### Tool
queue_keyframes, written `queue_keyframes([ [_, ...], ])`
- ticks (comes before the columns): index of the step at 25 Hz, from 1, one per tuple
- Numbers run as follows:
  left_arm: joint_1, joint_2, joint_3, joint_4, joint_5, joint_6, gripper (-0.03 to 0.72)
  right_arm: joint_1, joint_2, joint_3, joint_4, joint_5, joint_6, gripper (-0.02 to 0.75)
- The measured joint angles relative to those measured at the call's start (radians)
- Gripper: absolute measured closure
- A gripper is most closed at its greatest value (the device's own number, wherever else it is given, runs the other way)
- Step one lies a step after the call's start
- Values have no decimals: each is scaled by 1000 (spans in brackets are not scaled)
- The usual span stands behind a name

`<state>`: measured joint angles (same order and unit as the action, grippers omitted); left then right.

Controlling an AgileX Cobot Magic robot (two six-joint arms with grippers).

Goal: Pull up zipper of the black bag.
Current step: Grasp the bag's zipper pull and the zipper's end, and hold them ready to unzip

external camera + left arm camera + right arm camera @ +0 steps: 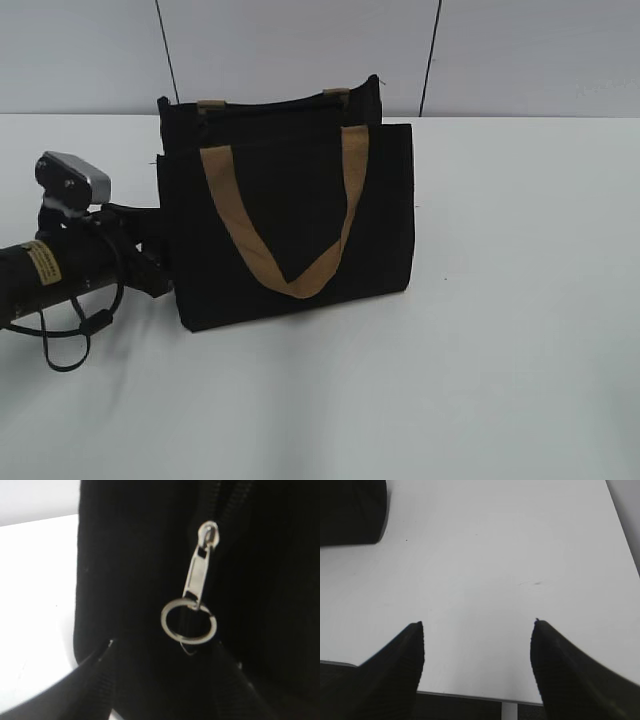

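Observation:
The black bag stands upright mid-table with a tan strap handle hanging down its front. My left gripper is against the bag's left end. In the left wrist view the zipper shows close up on the black fabric: a silver slider, a flat pull tab and a metal ring hanging from it. My left gripper is open, its two black fingers either side just below the ring, not closed on it. My right gripper is open and empty over bare table.
The white table spreads right of and in front of the bag. A bag corner shows at the top left of the right wrist view, and the table's near edge lies under the right gripper. A grey wall is behind.

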<state>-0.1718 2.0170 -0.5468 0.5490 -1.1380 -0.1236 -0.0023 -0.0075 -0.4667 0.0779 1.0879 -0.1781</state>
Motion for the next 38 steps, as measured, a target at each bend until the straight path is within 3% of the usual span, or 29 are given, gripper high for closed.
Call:
queue_keyframes([
  [6, 1, 25, -85, 127, 86, -44, 255, 0, 0, 0, 0, 0, 0, 230],
  [11, 1, 27, -103, 150, 115, -55, 274, 0, 0, 0, 0, 1, 0, 230],
  [15, 1, 27, -106, 163, 117, -63, 391, 0, 0, 0, 0, 1, 0, 230],
  [21, 1, 24, -106, 166, 148, -80, 657, 0, 0, 0, 0, 1, 0, 230],
  [31, 1, -303, -108, 112, 481, -101, 665, 0, 0, 0, 1, 1, 0, 230],
  [38, 1, -500, -107, 110, 548, -101, 666, 0, 0, 0, 1, 1, 0, 230],
])
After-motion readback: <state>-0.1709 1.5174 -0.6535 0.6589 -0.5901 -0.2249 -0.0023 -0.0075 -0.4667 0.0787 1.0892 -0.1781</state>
